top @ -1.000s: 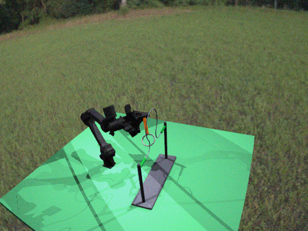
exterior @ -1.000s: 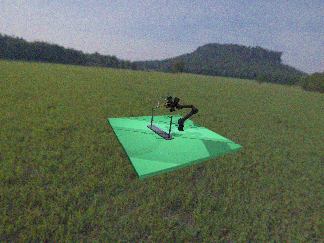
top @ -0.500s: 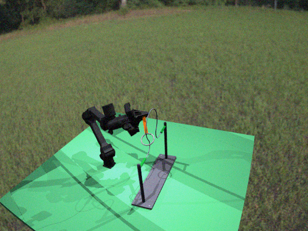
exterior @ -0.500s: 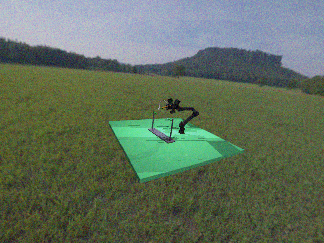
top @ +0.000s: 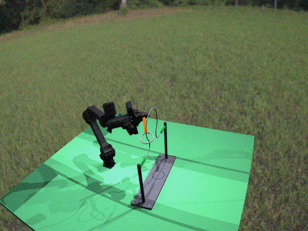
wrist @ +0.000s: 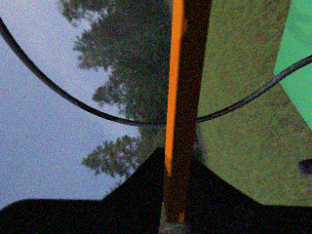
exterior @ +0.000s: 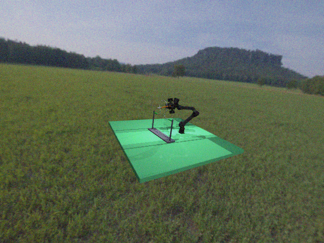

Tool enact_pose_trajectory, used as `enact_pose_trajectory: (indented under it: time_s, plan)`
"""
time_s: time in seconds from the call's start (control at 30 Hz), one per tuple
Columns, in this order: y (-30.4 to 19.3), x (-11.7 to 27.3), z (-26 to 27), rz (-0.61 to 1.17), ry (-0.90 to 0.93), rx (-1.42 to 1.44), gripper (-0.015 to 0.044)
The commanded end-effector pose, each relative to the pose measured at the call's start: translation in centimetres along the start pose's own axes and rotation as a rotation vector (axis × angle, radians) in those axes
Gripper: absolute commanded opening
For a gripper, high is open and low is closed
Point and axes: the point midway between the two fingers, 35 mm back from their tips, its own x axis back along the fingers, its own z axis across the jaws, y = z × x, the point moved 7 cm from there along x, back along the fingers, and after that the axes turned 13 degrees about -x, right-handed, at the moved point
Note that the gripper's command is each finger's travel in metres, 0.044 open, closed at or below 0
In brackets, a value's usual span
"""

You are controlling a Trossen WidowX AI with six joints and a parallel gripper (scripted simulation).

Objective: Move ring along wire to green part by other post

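"How far is the work going?"
"The pincer (top: pixel 147 115) (exterior: pixel 168 106) (wrist: pixel 169 154) is gripping the orange handle (top: pixel 145 125) (exterior: pixel 164 106) (wrist: pixel 184 97). Beyond its tips, the ring (top: pixel 153 137) (exterior: pixel 159 107) is seemingly surrounding the wire (top: pixel 157 118) (exterior: pixel 164 100) (wrist: pixel 73 99), between both green parts."
"So it is not hanging at a post?"
"No. Travelling, hanging, releasing and withdrawing are remaining, I think. Which post is waiting, I am not managing to tell."

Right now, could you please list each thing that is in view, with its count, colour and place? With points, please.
ring (top: pixel 140 140): one, whitish, around the wire
handle (top: pixel 145 124) (exterior: pixel 165 106) (wrist: pixel 173 97): one, orange, between the gripper's fingers
wire (top: pixel 157 119) (wrist: pixel 68 97): one, grey with green ends, between the posts
posts (top: pixel 165 141) (exterior: pixel 171 130): two, black, upright on the base plate
base plate (top: pixel 152 192) (exterior: pixel 160 134): one, grey, on the mat
mat (top: pixel 211 194) (exterior: pixel 162 162) (wrist: pixel 299 58): one, green, on the grass
trees: several, dark green, background
gripper (top: pixel 147 115): one, black, shut on the handle
arm (top: pixel 98 134) (exterior: pixel 195 113): one, black, beside the wire
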Motion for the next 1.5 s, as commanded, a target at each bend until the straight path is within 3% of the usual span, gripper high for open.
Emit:
enact_pose_trajectory:
  time_s: [0.0, 1.47]
  plan:
    - [-0.09, -0.01, 0.09, -0.005, -0.027, 0.045, -0.0150]
    - [-0.27, -0.26, -0.41, -0.125, -0.335, 0.547, -0.0150]
